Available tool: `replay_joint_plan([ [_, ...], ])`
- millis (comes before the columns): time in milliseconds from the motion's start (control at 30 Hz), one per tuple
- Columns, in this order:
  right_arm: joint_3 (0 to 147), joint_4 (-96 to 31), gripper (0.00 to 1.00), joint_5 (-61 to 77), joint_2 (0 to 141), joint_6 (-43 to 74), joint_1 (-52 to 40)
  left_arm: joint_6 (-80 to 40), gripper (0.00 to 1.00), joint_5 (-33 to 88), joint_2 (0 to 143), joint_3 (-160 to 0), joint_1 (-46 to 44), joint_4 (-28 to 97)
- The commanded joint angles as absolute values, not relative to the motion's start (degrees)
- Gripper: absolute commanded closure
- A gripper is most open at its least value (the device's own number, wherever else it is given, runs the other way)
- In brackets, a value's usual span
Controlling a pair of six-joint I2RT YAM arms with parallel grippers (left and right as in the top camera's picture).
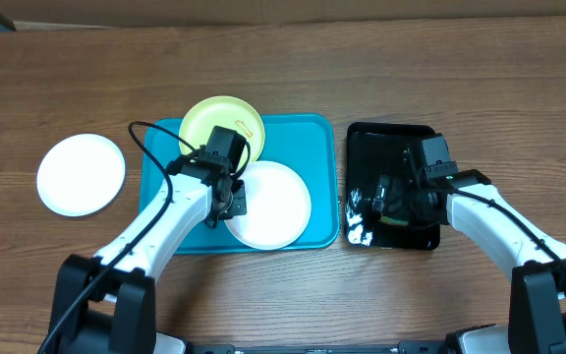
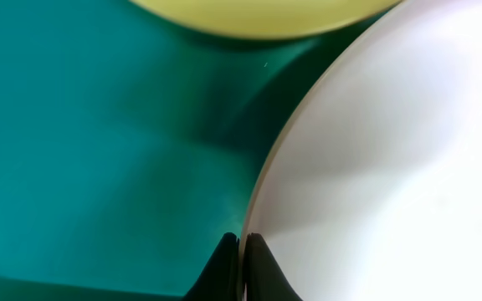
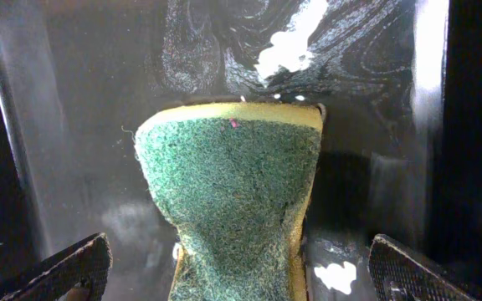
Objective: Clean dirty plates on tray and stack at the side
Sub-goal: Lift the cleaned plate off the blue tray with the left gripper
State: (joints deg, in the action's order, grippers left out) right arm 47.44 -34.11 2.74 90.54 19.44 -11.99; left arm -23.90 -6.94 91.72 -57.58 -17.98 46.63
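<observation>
The turquoise tray (image 1: 314, 147) holds a pale yellow-green plate (image 1: 214, 123) at its far edge and a white plate (image 1: 275, 205) at its front right. A second white plate (image 1: 82, 174) lies on the table to the left of the tray. My left gripper (image 1: 232, 200) is shut on the left rim of the white plate on the tray; the left wrist view shows its fingers (image 2: 243, 252) pinching that rim, with the white plate (image 2: 392, 167), the yellow-green plate (image 2: 258, 12) and the tray floor (image 2: 99, 150). My right gripper (image 1: 386, 197) is open over the black tray.
A glossy black tray (image 1: 401, 138) with wet foam stands right of the turquoise tray. A green-topped yellow sponge (image 3: 233, 184) lies in it between my right gripper's (image 3: 239, 272) wide-open fingers, touching neither. The wooden table (image 1: 86, 79) surrounds everything.
</observation>
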Motion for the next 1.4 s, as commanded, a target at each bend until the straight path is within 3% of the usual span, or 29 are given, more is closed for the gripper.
replay_joint_plan([
  [0,47.2,-33.9,0.0,2.5,90.6,19.5,-11.9,-21.7,0.96,-9.6,88.3,-59.9,-17.9,46.8],
  [933,47.2,-33.8,0.0,2.5,90.6,19.5,-11.9,-16.6,0.96,-21.6,81.1,-65.8,-19.5,48.0],
  [1367,47.2,-33.8,0.0,2.5,90.6,19.5,-11.9,-16.3,0.96,-47.0,76.9,-65.8,-33.5,48.1],
])
